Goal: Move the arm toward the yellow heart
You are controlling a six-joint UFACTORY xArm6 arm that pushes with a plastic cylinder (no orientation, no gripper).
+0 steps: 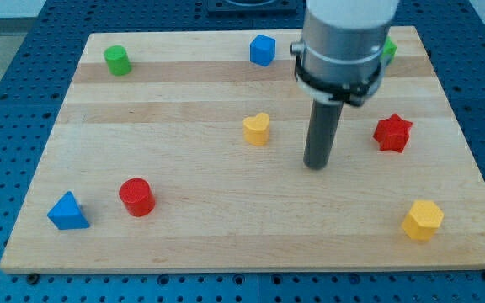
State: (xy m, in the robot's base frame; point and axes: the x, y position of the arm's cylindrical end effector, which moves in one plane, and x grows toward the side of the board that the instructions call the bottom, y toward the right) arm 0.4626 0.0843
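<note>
The yellow heart [257, 129] lies near the middle of the wooden board [226, 227]. My tip [316, 165] touches the board to the right of the heart and a little lower in the view, about one rod width of bare wood apart from it. The rod hangs from the grey arm body [346, 42] at the view's top.
A red star [392, 133] lies right of the rod. A yellow hexagon [423, 220] sits at the bottom right. A red cylinder [136, 197] and blue triangle [67, 211] lie bottom left. A green cylinder [117, 60], blue cube [262, 50] and a partly hidden green block [389, 50] line the top.
</note>
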